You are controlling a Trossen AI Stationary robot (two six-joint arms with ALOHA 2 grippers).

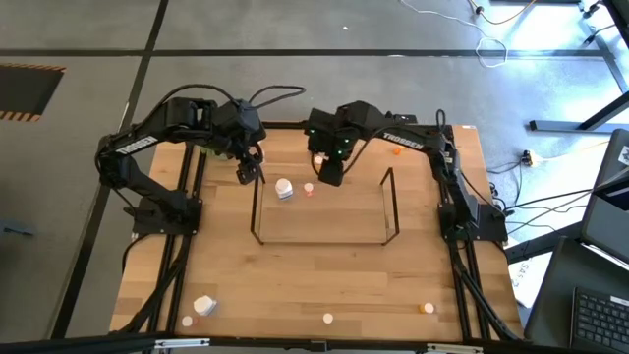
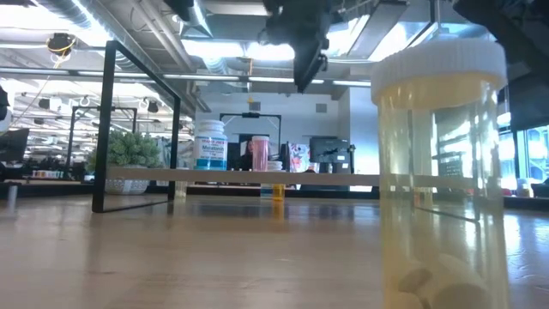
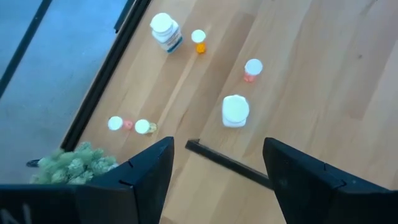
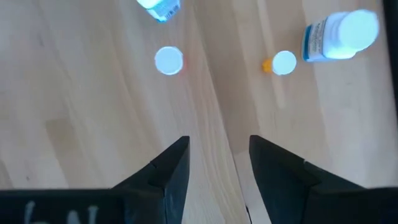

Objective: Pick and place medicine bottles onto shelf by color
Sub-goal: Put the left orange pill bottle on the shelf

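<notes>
The shelf [image 1: 389,208], a black wire rack with a light wood board, stands mid-table. A white bottle with a blue label [image 1: 284,188] and a small pink bottle [image 1: 309,189] stand upright on the board [image 2: 360,178] near its far left end. My left gripper [image 1: 246,173] hovers open just left of the white bottle, which shows in its wrist view [image 3: 235,111] beside the pink one [image 3: 252,70]. My right gripper [image 1: 330,177] hangs open above the board, right of the pink bottle [image 4: 168,61]. Neither gripper has anything between its fingers.
Loose bottles stand near the front edge: a white one [image 1: 203,306], small ones [image 1: 327,318] and an orange one [image 1: 426,308]. A yellow bottle [image 2: 437,172] looms close in the low view. More bottles [image 3: 166,31] and a green plant [image 3: 74,163] sit at the far side.
</notes>
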